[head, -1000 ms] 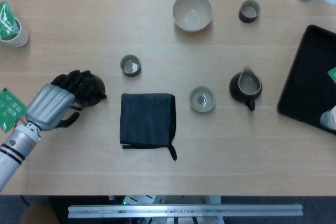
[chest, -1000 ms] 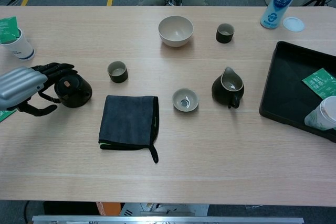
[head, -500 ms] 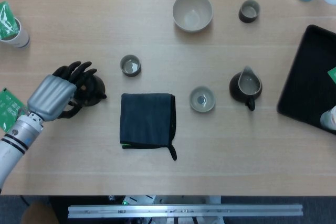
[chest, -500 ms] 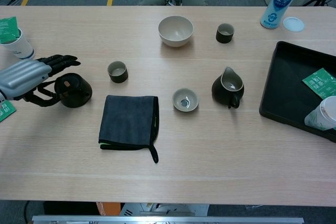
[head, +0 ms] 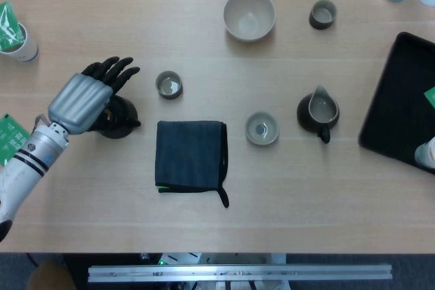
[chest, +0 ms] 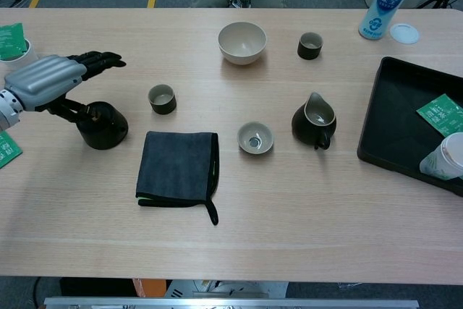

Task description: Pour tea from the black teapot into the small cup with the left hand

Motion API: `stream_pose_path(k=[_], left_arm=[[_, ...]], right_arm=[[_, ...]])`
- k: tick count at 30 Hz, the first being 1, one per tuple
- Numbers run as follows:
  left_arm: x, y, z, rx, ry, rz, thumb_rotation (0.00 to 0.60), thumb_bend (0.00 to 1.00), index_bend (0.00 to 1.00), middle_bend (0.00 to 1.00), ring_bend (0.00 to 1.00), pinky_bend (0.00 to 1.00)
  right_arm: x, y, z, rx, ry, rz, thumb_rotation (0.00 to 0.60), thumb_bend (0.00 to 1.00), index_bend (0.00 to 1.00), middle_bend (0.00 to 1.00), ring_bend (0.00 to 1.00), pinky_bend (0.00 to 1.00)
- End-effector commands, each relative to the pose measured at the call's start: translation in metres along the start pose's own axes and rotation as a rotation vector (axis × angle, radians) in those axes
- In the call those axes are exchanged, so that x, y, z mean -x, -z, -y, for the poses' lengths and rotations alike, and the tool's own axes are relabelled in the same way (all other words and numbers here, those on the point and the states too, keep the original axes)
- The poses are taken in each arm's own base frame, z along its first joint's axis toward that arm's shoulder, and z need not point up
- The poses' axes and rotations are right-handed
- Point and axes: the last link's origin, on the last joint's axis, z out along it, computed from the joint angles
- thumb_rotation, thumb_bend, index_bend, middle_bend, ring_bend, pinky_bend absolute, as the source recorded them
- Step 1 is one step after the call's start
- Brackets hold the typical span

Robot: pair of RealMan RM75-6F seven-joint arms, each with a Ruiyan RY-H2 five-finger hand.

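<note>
The teapot (chest: 102, 125) is black, round and squat, standing upright on the table (chest: 289, 208) at its left side, just left of the folded dark cloth (chest: 177, 168). Its contents are not visible. The small cup (chest: 162, 98), dark outside and pale inside, stands near its right. My left hand (chest: 51, 81) hovers over the teapot, fingers (chest: 101, 59) extended and spread, holding nothing; contact underneath cannot be confirmed.
</note>
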Motion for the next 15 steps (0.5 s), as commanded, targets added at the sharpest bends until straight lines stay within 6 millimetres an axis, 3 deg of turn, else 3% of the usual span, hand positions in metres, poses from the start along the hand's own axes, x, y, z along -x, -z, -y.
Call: stream_pose_path(k=[1, 6, 11, 15], left_arm=[[-0.0012, -0.0049, -0.0021, 0.010, -0.012, 0.010, 0.600, 0.34, 0.05, 0.04, 0.03, 0.16], [-0.0005, -0.0092, -0.0034, 0.018, -0.058, 0.026, 0.600, 0.34, 0.15, 0.13, 0.06, 0.16], [-0.0010, -0.0097, -0.0015, 0.006, -0.094, 0.047, 0.600, 0.34, 0.26, 0.24, 0.16, 0.16], [-0.0083, -0.0112, 0.0006, -0.011, -0.102, 0.046, 0.600, 0.34, 0.28, 0.25, 0.16, 0.16]], right_arm=[[0.0001, 0.0012, -0.0021, 0.006, -0.003, -0.002, 0.600, 0.11, 0.32, 0.34, 0.22, 0.28], [0.0017, 0.0029, -0.0055, 0.015, -0.007, 0.000, 0.600, 0.11, 0.32, 0.34, 0.22, 0.28], [0.0027, 0.0034, -0.0073, 0.016, -0.011, 0.001, 0.600, 0.11, 0.32, 0.34, 0.22, 0.28], [0.0036, 0.0043, -0.0092, 0.022, -0.015, 0.000, 0.600, 0.11, 0.32, 0.34, 0.22, 0.28]])
